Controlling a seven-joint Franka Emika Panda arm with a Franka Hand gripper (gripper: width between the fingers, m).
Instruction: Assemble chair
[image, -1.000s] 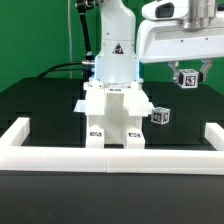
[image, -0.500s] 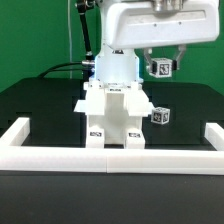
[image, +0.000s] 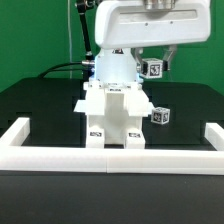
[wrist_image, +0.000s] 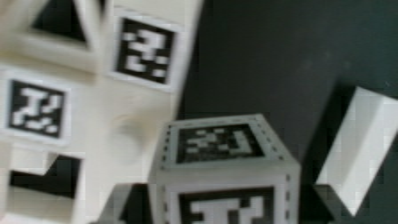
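Observation:
The partly built chair (image: 112, 115) of chunky white pieces with marker tags stands mid-table in front of the arm's base. My gripper (image: 153, 68) hangs above its upper corner on the exterior view's right, shut on a small white tagged chair piece (image: 154, 69). In the wrist view this held piece (wrist_image: 222, 165) fills the lower middle, with my gripper (wrist_image: 222, 208) shut round it and its dark fingers on both sides. The chair's tagged slabs (wrist_image: 80, 90) lie beside it. Another small tagged piece (image: 160, 116) rests on the black table next to the chair.
A long low white barrier wall (image: 110, 157) runs along the front, with short arms at both ends (image: 17, 130) (image: 212, 132). A white slab edge (wrist_image: 356, 140) shows beyond the held piece in the wrist view. The arm's base (image: 112, 55) stands behind the chair.
My gripper has carried the held piece from the exterior view's right toward the left, and it now hangs nearly over the chair. The chair and the loose piece have not moved.

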